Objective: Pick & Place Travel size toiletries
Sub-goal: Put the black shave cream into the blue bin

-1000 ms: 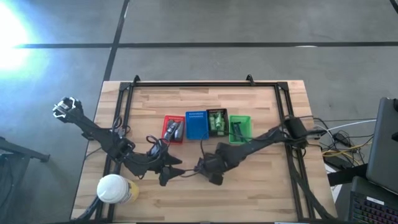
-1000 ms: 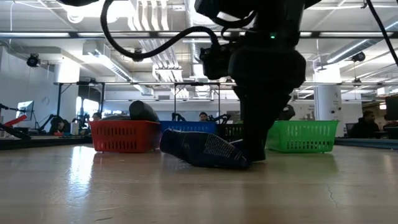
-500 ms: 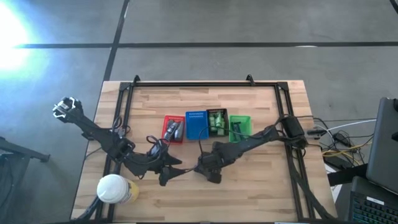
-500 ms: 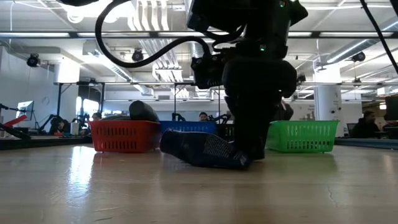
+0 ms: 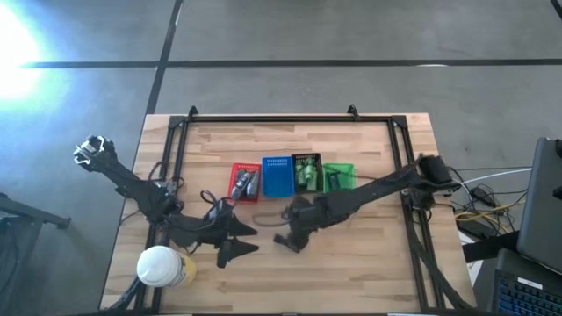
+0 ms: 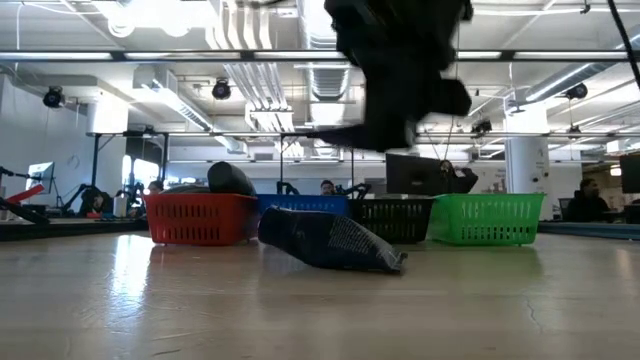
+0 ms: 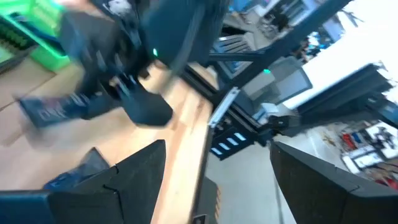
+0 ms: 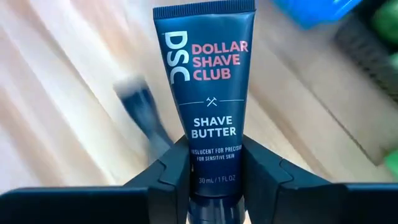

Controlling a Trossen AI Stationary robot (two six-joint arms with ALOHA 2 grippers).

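My right gripper (image 8: 214, 171) is shut on a dark blue tube (image 8: 208, 81) printed "Dollar Shave Club Shave Butter". In the high view it hangs over the table's middle (image 5: 285, 239), in front of the baskets. In the low view it is high above the tabletop (image 6: 385, 110). My left gripper (image 7: 211, 180) is open, its fingers wide apart, just left of the right one (image 5: 235, 246). A dark packet (image 6: 330, 240) lies flat on the table. Grey tubes sit in the red basket (image 5: 244, 183), green bottles in the black basket (image 5: 306, 171). My right gripper pinches the tube near its cap end (image 8: 214, 155) between its two fingers, one on each narrow side. The tube runs along the fingers, its crimped end (image 8: 204, 7) pointing away from them. It is lifted clear of the table.
Four baskets stand in a row at the table's middle: red, blue (image 5: 277, 175), black and green (image 5: 339, 175). A big white-capped yellowish container (image 5: 162, 266) stands at the near left corner. A black frame (image 5: 281, 120) borders the tabletop. Bare wood lies near and right of the grippers.
My right gripper has risen from the tabletop with the tube, which is now lifted clear, and has drifted slightly toward the table's left. The dark packet on the table has stayed where it was.
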